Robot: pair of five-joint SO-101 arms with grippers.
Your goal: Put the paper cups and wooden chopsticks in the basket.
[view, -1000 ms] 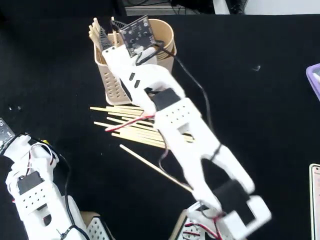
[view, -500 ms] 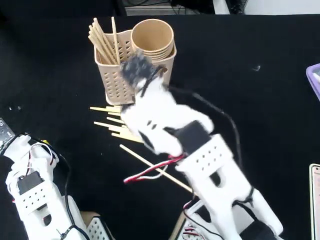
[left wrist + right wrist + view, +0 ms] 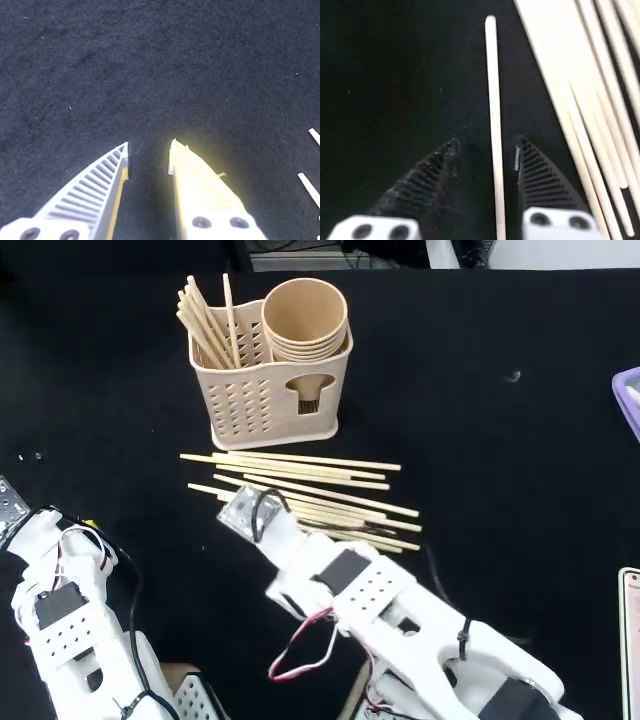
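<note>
Black cloth table (image 3: pixel 520 490), dark room edge behind. Basket (image 3: pixel 265 405) stands at the far side. Stacked cups (image 3: pixel 305 310) sit in one compartment, and a bunch of chopsticks (image 3: pixel 205 320) stands upright and a bit fanned in the other. Cups look done; no loose cups on the cloth.

A pile (image 3: pixel 320 490) of loose chopsticks lies flat on the near side of the basket, mostly running side to side.

Right arm (image 3: pixel 370 600) is low over the cloth at the pile's near edge. Right gripper (image 3: pixel 486 142) has its fingers apart, nothing clamped. One stick (image 3: pixel 492 75) lies between them, separate from the pile, which sits just past one finger. Key relation: the stick's long axis runs in line with the fingers, pointing out ahead of the gripper, not across it. It sits closer to the pile-side finger. Closing would likely pinch it across its width near the gripper's end, with most of its length running back under the gripper. It may tilt on lifting, and the pile-side finger may nudge the neighbours.

Left gripper (image 3: pixel 149 145) has its fingers apart over bare cloth, holding nothing, with a couple of stick ends off to one side. The right arm is clearly nearer the work.

Judgement: grasp step on one stick, with most of the pile yet to go.
</note>
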